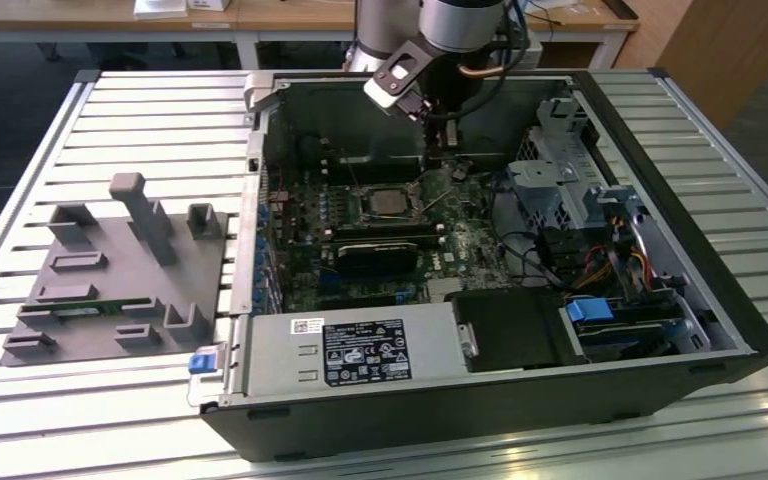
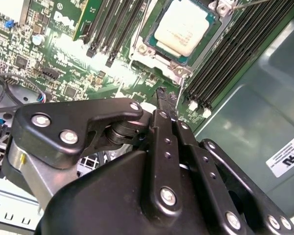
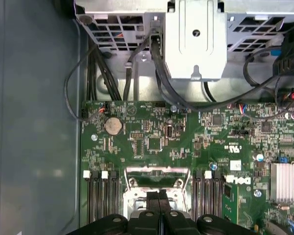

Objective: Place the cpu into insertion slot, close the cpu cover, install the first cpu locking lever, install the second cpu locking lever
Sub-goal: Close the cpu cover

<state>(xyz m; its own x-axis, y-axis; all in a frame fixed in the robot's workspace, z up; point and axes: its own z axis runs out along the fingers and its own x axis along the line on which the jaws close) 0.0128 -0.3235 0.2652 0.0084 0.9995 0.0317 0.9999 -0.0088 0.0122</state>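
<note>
Cpu [image 2: 183, 27] is seated in the insertion slot [image 2: 162, 53]; fingers [image 2: 165, 105] are clenched together, empty, held just beside it; a slip is judged liable to gouge the circuit board [image 2: 83, 78].

cpu [image 2: 183, 27] in insertion slot [image 2: 157, 47], claw [image 2: 164, 94] just beside it

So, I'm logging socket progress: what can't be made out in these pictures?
Second wrist view: the picture's edge cuts off the insertion slot around the cpu.
First wrist view: the gripper hides the cpu.
Exterior view: too small to tell whether anything is latched over the cpu.
</note>
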